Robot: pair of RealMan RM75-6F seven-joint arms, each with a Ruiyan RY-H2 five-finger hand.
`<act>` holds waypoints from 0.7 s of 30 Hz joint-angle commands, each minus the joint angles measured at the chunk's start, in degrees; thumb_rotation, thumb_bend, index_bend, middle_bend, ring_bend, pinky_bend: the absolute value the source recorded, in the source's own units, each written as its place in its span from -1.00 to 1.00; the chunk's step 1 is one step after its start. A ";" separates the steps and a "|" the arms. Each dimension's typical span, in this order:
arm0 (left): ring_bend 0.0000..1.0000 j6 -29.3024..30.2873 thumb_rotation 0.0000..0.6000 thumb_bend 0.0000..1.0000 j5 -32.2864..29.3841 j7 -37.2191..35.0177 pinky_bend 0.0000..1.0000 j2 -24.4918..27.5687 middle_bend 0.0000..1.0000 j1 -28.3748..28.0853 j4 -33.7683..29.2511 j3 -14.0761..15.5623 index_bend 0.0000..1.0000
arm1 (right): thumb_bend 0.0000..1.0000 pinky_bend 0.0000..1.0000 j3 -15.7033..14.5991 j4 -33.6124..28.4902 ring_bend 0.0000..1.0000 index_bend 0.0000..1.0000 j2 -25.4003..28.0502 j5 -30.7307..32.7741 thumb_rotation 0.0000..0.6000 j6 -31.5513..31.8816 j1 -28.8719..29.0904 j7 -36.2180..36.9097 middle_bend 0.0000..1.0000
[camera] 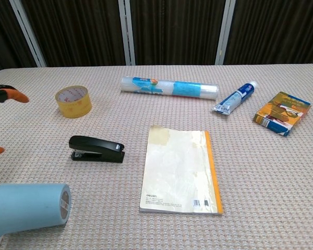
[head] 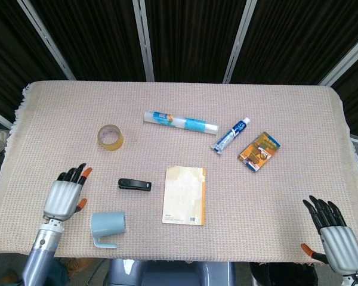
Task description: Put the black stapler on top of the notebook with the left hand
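1. Looking down from the head view, we saw the black stapler (head: 134,185) lying flat on the woven tablecloth (head: 286,119), just left of the notebook (head: 185,195) and apart from it.
2. We found the notebook closed and flat near the table's front middle, its orange spine on the right edge, with nothing resting on it.
3. Our left hand (head: 64,193) hovered over the cloth to the left of the stapler, near it but not touching; its fingers were stretched out and slightly apart, holding nothing.
4. From the chest view we saw only the orange fingertips (camera: 14,96) of that hand at the left edge.
5. Our right hand (head: 333,231) sat at the table's front right corner, well apart from everything, fingers extended and spread, empty.
6. We noted a light blue mug (head: 107,227) on its side in front of the stapler, just right of the left hand.
7. Further back we saw a roll of tape (head: 110,137), a plastic-wrapped tube (head: 180,121), a toothpaste tube (head: 231,134) and a small orange box (head: 259,151).
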 commanded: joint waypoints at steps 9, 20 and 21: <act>-0.61 -8.77 1.00 -0.52 -11.13 11.21 -0.36 -15.53 -0.48 -12.04 8.07 -5.66 -0.62 | -0.81 -1.00 -0.37 1.07 -0.96 -1.00 1.71 -1.65 1.00 2.27 -0.50 4.72 -1.00; -0.58 -7.22 1.00 -0.53 -15.59 15.89 -0.36 -17.27 -0.46 -14.28 8.03 -3.95 -0.52 | -0.81 -1.00 0.16 1.56 -0.96 -1.00 2.21 -1.16 1.00 3.14 -0.61 6.72 -1.00; -0.58 -7.05 1.00 -0.53 -15.90 16.13 -0.36 -17.27 -0.46 -14.38 8.24 -3.94 -0.51 | -0.81 -1.00 0.14 1.56 -0.96 -1.00 2.20 -1.21 1.00 3.14 -0.62 6.66 -1.00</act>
